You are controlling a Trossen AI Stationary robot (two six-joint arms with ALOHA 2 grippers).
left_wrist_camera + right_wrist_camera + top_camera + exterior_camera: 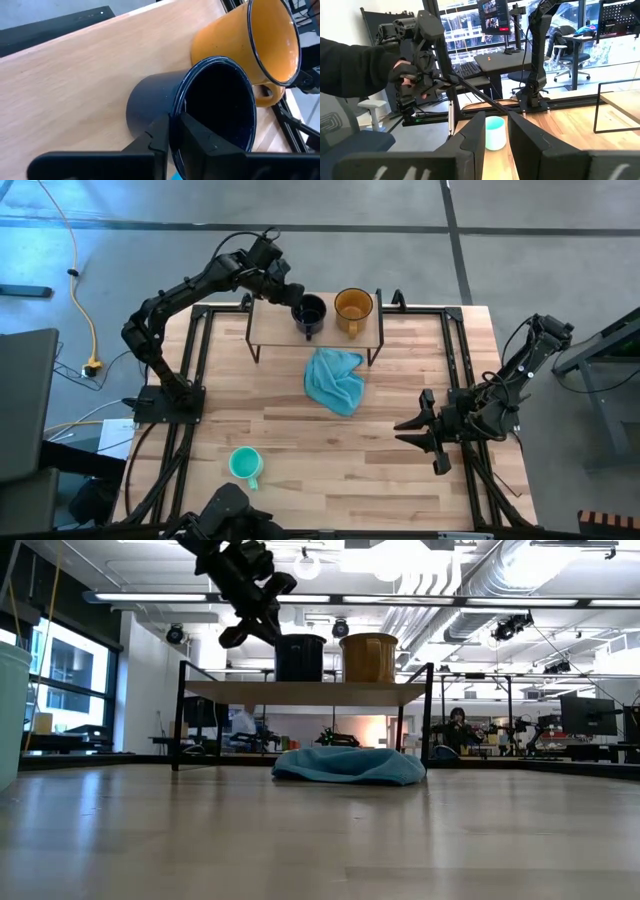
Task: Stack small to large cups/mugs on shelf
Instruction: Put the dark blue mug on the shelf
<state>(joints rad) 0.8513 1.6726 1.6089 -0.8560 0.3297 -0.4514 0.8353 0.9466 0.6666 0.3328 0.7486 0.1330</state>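
The navy mug (pixel 200 107) – nothing seen inside – is clamped at its rim by the left gripper (pixel 172 132) on the shelf (pixel 275 322), beside the amber mug (pixel 353 307); the high and right wrist views show the right gripper (pixel 496 131) parted.

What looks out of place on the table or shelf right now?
The light blue cloth lies crumpled in front of the shelf. The teal mug sits alone at the table's near edge, far from the navy mug and amber mug.

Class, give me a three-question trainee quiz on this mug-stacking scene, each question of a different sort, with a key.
1. True or false: the amber mug stands on the shelf.
2. Which mug is off the shelf? A navy mug B teal mug C amber mug
3. Fill in: the blue cloth lies on the ____.

Key: 1 true; 2 B; 3 table.
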